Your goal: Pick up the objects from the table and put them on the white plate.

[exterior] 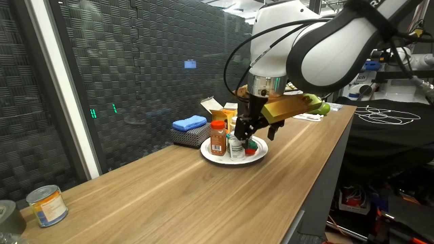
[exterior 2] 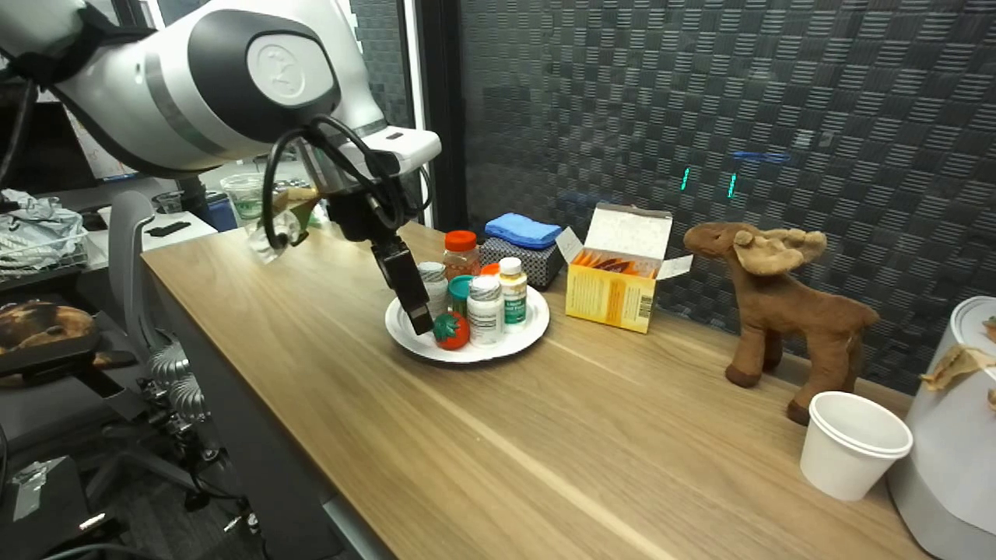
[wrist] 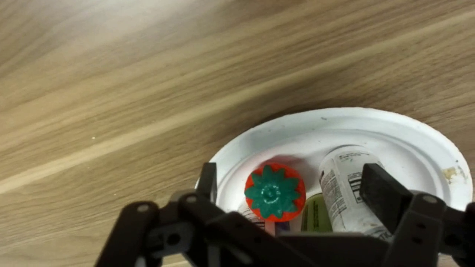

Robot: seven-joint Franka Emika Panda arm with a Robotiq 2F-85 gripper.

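Your gripper [wrist: 295, 188] stands wide over the white plate [wrist: 356, 118]; on this plate, the red round piece [wrist: 272, 193] sits between its fingers [wrist: 386, 198].

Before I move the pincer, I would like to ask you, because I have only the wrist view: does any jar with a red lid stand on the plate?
Observer: Yes, both exterior views show the red-lidded brown spice jar standing upright on the white plate.
Operator: Thank you. Does some box stand near this plate?
Observer: Yes, in an exterior view I see an open yellow box near it, with its top flap raised.
Operator: And which other thing is close to the plate, please?
Observer: A grey patterned box, with a flat blue piece lying on top of it.
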